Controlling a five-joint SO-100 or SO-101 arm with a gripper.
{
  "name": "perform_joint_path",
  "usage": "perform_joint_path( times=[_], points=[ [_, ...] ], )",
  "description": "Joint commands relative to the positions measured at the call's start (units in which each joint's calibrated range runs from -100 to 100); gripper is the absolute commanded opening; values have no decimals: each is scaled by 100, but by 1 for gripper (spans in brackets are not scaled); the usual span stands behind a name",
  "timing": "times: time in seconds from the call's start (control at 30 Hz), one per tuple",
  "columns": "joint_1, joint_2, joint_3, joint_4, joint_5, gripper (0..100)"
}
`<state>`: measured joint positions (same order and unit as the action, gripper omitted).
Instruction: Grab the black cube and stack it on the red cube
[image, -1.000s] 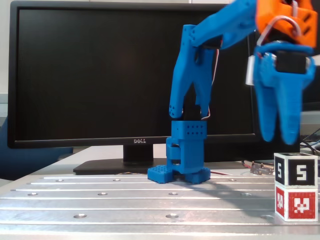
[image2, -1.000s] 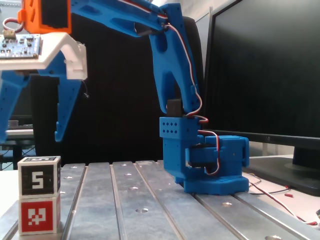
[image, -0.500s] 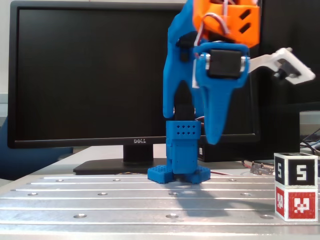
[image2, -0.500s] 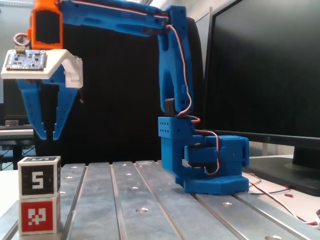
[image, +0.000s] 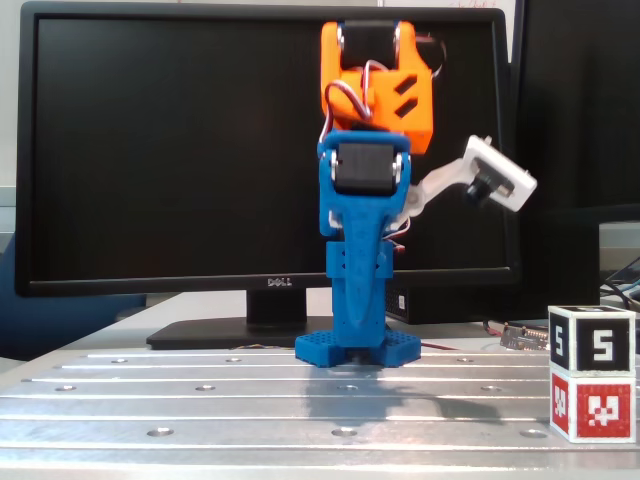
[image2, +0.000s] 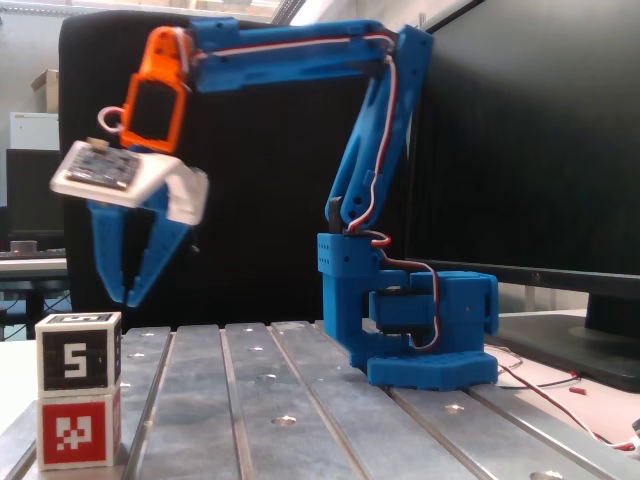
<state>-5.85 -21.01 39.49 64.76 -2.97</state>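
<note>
The table (image: 200, 405) is shiny grey metal with long grooves and small round holes, and a big black Dell screen (image: 180, 150) stands behind it; in the other fixed view a dark chair back (image2: 240, 160) fills the room behind the arm. The black cube (image: 591, 342) with its white 5 sits right on top of the red cube (image: 592, 405), at about 4 o'clock in one fixed view and at about 8 o'clock in the other (image2: 78, 348). The blue gripper (image2: 135, 296) hangs in the air up and to the right of the cubes, touching nothing, its two fingers close at the tips with only a thin gap, holding nothing. A second ago it hung straight over the stack; since then the arm has swung away toward its blue base (image: 357, 348), and the cubes have not moved
</note>
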Motion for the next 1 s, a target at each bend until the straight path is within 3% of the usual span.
perform_joint_path(
  times=[0.0, 0.37, 0.97],
  points=[
    [124, -772, 750, -486, 44, 2],
    [139, -2711, 2785, -1256, 44, 2],
    [139, -5793, 4802, -1153, 49, 2]
  ],
)
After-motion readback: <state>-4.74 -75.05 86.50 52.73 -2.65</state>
